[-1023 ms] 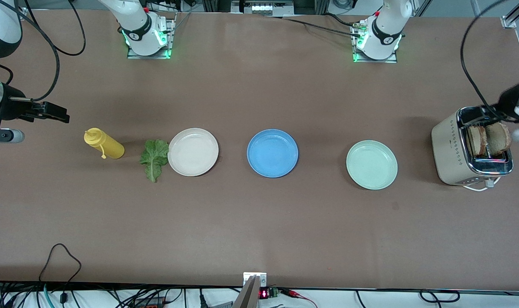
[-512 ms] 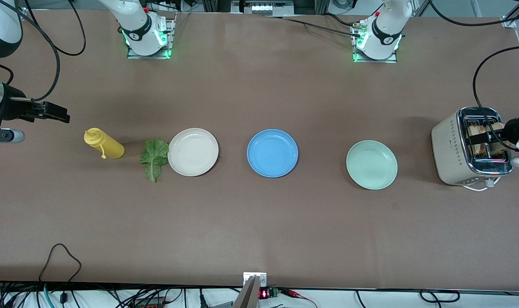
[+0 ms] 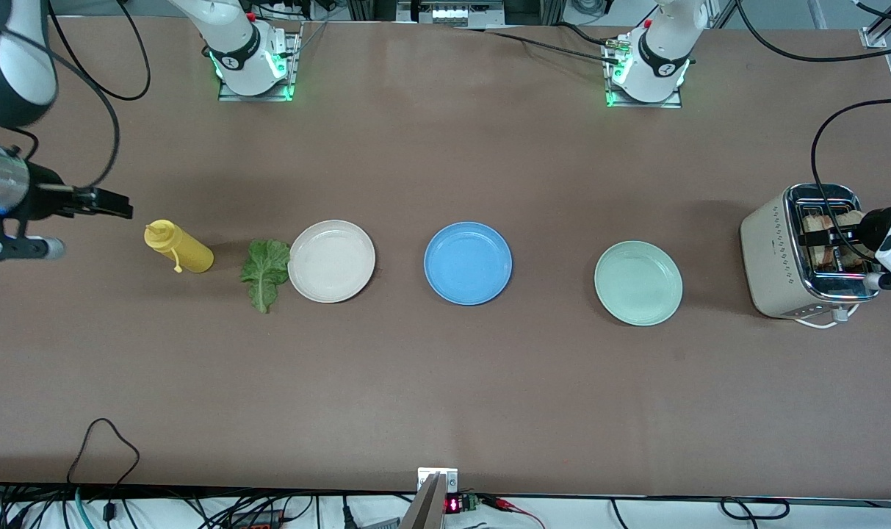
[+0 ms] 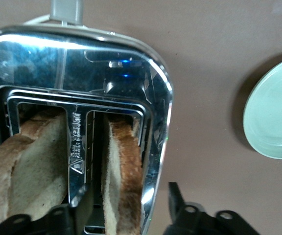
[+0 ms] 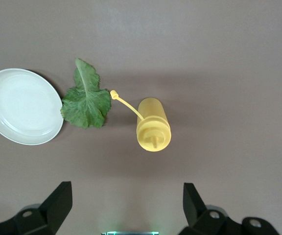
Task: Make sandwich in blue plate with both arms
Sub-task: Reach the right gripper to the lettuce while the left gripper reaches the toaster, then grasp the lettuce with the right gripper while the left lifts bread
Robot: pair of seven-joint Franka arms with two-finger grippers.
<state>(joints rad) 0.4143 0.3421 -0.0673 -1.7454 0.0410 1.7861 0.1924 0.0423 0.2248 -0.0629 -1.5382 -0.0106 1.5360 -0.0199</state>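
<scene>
The blue plate [image 3: 467,263] lies empty at the table's middle. Two bread slices stand in the toaster [image 3: 779,257] at the left arm's end; in the left wrist view they show as one slice [image 4: 28,166] and another [image 4: 124,166]. My left gripper [image 3: 831,239] [image 4: 129,196] is open low over the toaster, with one finger between the slots and the other outside the chrome wall, so it straddles one slice. The lettuce leaf [image 3: 264,272] [image 5: 85,100] lies flat beside the cream plate. My right gripper [image 3: 111,206] [image 5: 126,196] is open and empty, above the table near the mustard bottle.
A cream-white plate [image 3: 331,261] [image 5: 21,106] and a yellow mustard bottle [image 3: 179,247] [image 5: 152,123] lie toward the right arm's end. A mint-green plate [image 3: 638,283] [image 4: 273,115] lies between the blue plate and the toaster. Cables hang over the table's ends.
My left gripper has come down from above the toaster to its slots, around one slice. My right gripper has barely moved.
</scene>
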